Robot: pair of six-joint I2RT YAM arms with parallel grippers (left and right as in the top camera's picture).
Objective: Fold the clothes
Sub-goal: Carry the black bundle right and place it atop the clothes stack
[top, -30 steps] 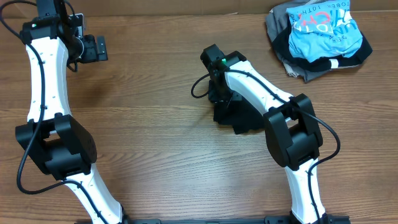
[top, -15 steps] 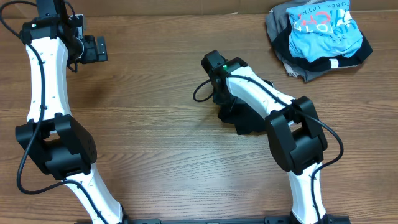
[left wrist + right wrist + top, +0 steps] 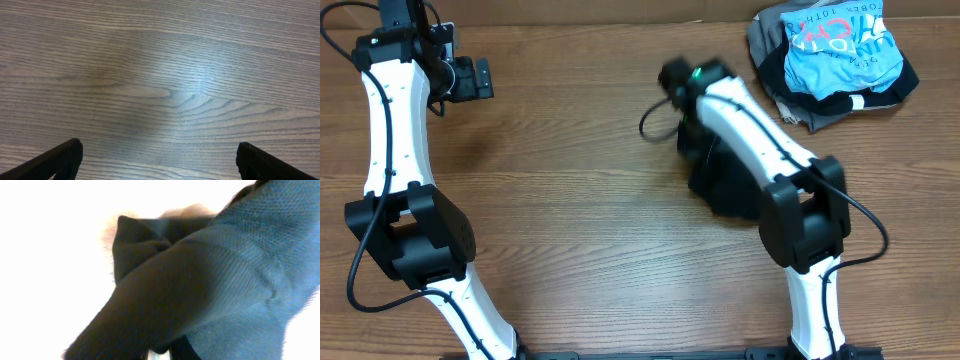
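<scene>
Now, garment (image 3: 720, 185): bunched black lump just left of pile (image 3: 835, 60), held beneath right gripper (image 3: 692, 118); long axis unreadable.
right grip: clamped on garment.
left gripper (image 3: 477, 78): jaws apart, far left of pile, farther arm.
table (image 3: 570, 200): smooth wood, wide room left of pile for spreading.

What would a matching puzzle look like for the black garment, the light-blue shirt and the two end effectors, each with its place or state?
1 black garment
2 light-blue shirt
3 left end effector
4 right end effector

A open over the bare table
B at the far right corner
C shut on black fabric
D bunched mid-table

Pairs: 1-D, 2-B, 3-A, 4-C
</scene>
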